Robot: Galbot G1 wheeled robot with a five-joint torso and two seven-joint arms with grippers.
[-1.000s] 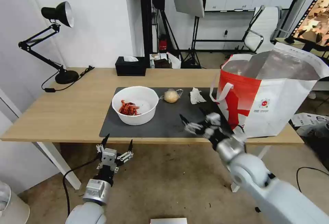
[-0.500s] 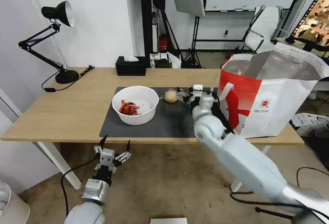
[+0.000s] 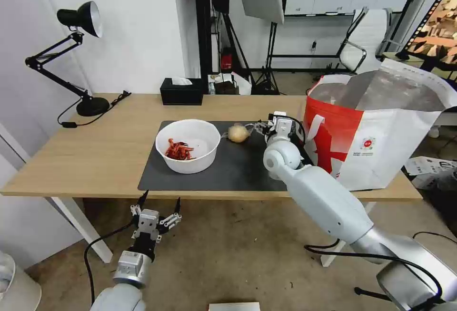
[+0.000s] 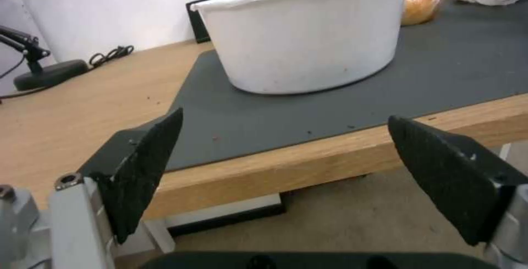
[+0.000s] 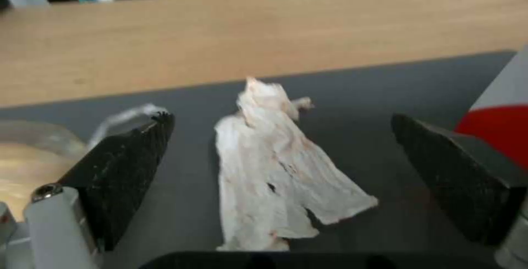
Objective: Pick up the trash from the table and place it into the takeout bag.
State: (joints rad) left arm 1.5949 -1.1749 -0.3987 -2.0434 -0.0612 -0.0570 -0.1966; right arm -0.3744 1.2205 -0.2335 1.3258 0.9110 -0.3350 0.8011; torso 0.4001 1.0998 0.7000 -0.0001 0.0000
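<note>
On the dark mat [image 3: 228,168] of the tabletop [image 3: 100,149], right pincer [image 5: 275,170] sits spread wide over the crumpled tissue [image 5: 278,170], nothing gripped. Wrapped yellowish lump [image 3: 238,133] just beside it; takeout bag [image 3: 381,135] crowds the other side w/ a small round logo, text unreadable. White bowl [image 3: 188,151] w/ red shells further left. Black tissue box [image 3: 181,92] & desk lamp [image 3: 71,54] at back. Left pincer [image 3: 157,205] released, below the front edge.

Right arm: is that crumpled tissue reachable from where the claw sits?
Probably yes. The right claw is open over the mat with the crumpled tissue lying between its fingers; nothing blocks the way, though the takeout bag is close beside.
</note>
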